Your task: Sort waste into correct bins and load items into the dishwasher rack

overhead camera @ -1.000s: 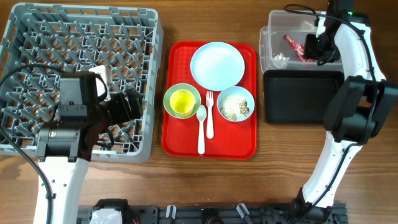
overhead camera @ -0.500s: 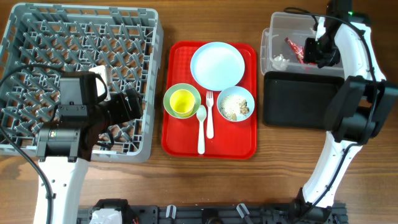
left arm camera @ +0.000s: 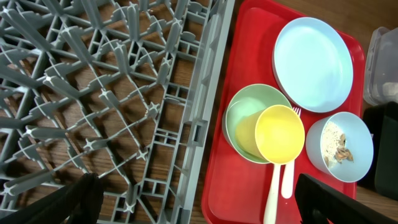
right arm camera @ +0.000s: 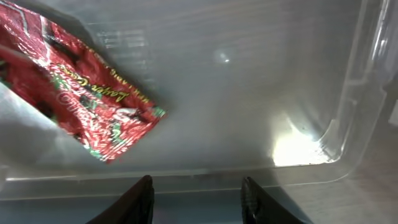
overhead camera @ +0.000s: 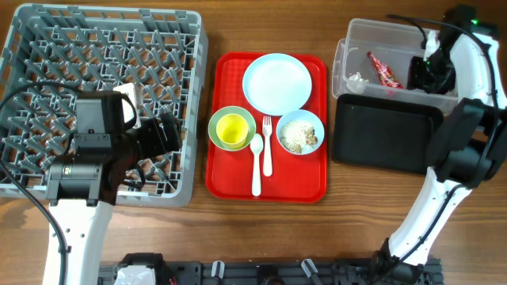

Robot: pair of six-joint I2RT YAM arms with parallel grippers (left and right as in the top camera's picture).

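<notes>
The red snack wrapper (overhead camera: 383,70) and the white scrap (overhead camera: 356,78) lie in the clear tub (overhead camera: 396,36). The black tray (overhead camera: 386,132) sits in front of it. My right gripper (overhead camera: 432,73) is open and empty inside the tub's right end; in the right wrist view (right arm camera: 196,202) the wrapper (right arm camera: 81,115) lies up left of it. My left gripper (overhead camera: 168,134) is open over the grey rack's (overhead camera: 103,63) right edge (left arm camera: 199,208). The white plate (overhead camera: 277,83), yellow cup (overhead camera: 232,128) inside the green bowl (overhead camera: 215,119), blue bowl (overhead camera: 301,132) with crumbs, fork (overhead camera: 267,146) and spoon (overhead camera: 257,162) sit on the red tray.
The flat red tray (overhead camera: 230,178) lies between the rack and the bins. The left wrist view shows the rack lattice (left arm camera: 93,93), plate (left arm camera: 314,56), cup (left arm camera: 280,134) and blue bowl (left arm camera: 354,134). Bare wooden table runs along the front.
My right gripper has moved right within the clear tub, away from the red wrapper, which stays lying on the tub floor. The left arm has not moved.
</notes>
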